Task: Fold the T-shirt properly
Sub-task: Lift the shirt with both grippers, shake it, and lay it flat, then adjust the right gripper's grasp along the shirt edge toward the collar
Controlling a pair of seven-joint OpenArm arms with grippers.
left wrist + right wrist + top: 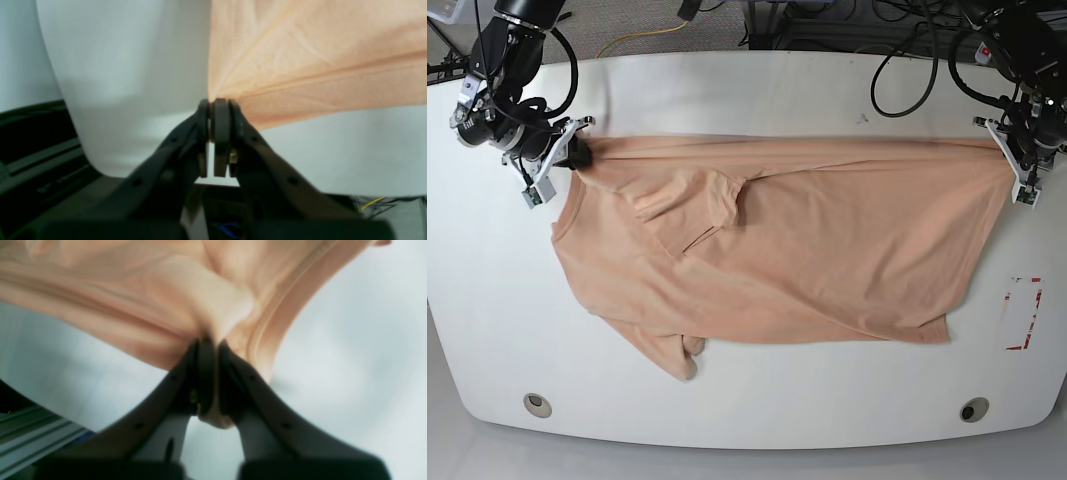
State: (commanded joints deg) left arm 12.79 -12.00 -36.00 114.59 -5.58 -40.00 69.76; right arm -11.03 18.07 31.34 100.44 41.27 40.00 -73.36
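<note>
**Shirt pinched at both far corners, stretched taut**

Left wrist view: left gripper [218, 110] clamped tight on a corner of the T-shirt [317, 60]; creases fan out from the pinch, white table [133, 66] beside the shirt.

Right wrist view: right gripper [211, 350] closed on bunched cloth, a nub poking out below the jaws; a hem seam runs right of the pinch.

Base view: T-shirt [827, 250] lies across the table [757, 90] middle, far edge pulled straight between right gripper [567, 155] and left gripper [1017, 165]. One sleeve is folded onto the body, another crumpled at the shirt's near edge. Fabric looks light, soft, floppy and prone to wrinkling; best held at corners or seams. A red-and-white marker [1025, 312] sits right of the shirt; no readable writing or labels.
</note>
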